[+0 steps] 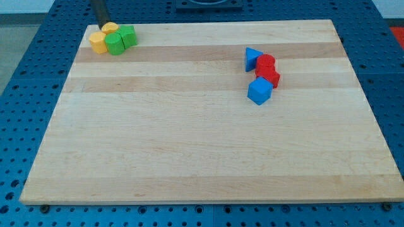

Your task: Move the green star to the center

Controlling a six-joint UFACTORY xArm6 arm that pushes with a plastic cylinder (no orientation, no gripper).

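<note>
Nearest the camera, a blue cube (259, 91) clusters with two red blocks (267, 69) and a blue triangle (253, 58). Far left, my tip (103, 25), bare and holding nothing, touches yellow blocks (103, 36) beside the green star (115, 44) and a green cylinder (128, 36).

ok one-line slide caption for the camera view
My tip behind a yellow-green cluster at top left; blue-red cluster sits right.

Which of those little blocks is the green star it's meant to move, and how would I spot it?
Start at the wooden board and go to its corner at the view's top left, where four blocks huddle just below my tip. Two are yellow and two green. The green star is the farther green one with the angular outline, touching the rounder green block on its left.
</note>
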